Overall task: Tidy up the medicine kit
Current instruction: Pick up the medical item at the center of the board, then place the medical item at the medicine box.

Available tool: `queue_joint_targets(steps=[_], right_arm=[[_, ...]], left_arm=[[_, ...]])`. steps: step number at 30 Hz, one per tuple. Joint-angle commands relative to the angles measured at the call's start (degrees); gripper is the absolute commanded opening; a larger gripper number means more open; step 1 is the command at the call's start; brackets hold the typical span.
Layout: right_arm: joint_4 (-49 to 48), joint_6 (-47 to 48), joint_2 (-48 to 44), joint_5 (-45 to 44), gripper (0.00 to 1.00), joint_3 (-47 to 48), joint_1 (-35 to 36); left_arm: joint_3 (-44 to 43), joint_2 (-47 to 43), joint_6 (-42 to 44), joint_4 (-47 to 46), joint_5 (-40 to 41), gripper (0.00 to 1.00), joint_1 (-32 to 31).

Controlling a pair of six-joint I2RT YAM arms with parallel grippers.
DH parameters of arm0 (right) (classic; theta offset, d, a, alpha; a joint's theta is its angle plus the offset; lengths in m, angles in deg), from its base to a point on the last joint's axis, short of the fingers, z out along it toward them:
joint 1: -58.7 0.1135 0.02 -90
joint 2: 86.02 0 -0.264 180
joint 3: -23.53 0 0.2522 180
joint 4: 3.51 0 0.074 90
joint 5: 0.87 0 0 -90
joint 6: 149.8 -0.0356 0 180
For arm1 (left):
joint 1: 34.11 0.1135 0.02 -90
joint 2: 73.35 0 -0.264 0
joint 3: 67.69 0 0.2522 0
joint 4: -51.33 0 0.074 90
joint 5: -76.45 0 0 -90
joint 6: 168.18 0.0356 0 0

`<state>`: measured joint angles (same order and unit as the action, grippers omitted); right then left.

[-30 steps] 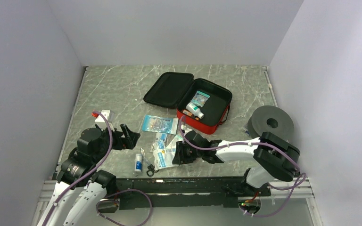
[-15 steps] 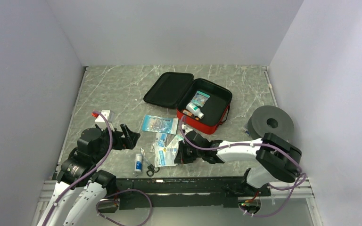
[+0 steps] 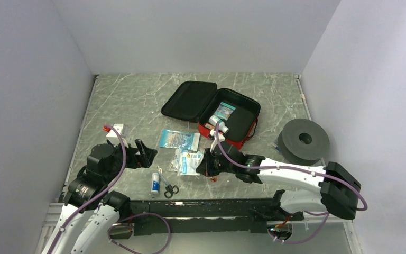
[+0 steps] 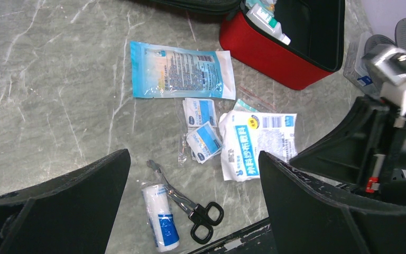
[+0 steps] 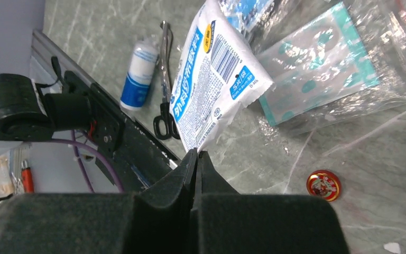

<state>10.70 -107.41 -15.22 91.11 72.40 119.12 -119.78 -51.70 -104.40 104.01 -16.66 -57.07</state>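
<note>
The medicine kit (image 3: 237, 126) lies open at the table's middle back, red shell with black lining, its lid (image 3: 188, 100) flat to the left; a bottle and a packet lie inside. It also shows in the left wrist view (image 4: 283, 55). My right gripper (image 3: 205, 163) is shut on a corner of a white gauze packet with blue print (image 5: 214, 79), also seen from above (image 3: 188, 161), just in front of the kit. My left gripper (image 3: 145, 153) is open and empty at the left, above scissors (image 4: 193, 206) and a bandage roll (image 4: 159, 222).
A blue-and-white pouch (image 3: 178, 139), small dressing packets (image 4: 201, 129) and a clear teal bag (image 5: 322, 79) lie in front of the kit. A small red tin (image 5: 322, 185) lies near the right gripper. A grey round disc (image 3: 303, 138) stands right; a white box (image 3: 115, 129) left.
My right gripper has shut on the white packet and lifted it. The small red tin now shows on the table. The left arm has not moved.
</note>
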Motion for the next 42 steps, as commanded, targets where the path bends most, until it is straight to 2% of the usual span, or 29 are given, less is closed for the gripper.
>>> queue_joint_targets(steps=[1, 9, 13, 25, 30, 42], right_arm=[[4.5, 2.1, -5.1, -5.5, 0.00, 3.5, 0.2], [13.5, 6.7, -12.6, -16.9, 0.00, 9.0, -0.3], [15.5, 9.5, -14.2, -19.4, 0.00, 11.8, -3.2], [13.1, 12.9, -12.4, -14.3, 0.00, 14.6, -19.1], [10.5, 12.0, -9.2, -9.7, 0.00, 15.4, -26.0], [4.7, 11.1, 0.3, -0.3, 0.00, 18.5, -37.3]], left_arm=[[-1.9, 0.4, -0.1, -0.9, 0.3, 0.99, -0.2], [-1.9, 0.6, -0.1, -1.0, 0.3, 0.99, -0.2], [-1.9, 0.6, -0.1, -0.9, 0.5, 0.99, -0.2], [-1.8, 0.6, -0.1, -1.0, 0.3, 0.99, -0.3], [-1.8, 0.6, 0.0, -1.0, 0.1, 0.99, -0.3], [-1.8, 0.6, 0.0, -1.1, -0.1, 0.99, -0.2]])
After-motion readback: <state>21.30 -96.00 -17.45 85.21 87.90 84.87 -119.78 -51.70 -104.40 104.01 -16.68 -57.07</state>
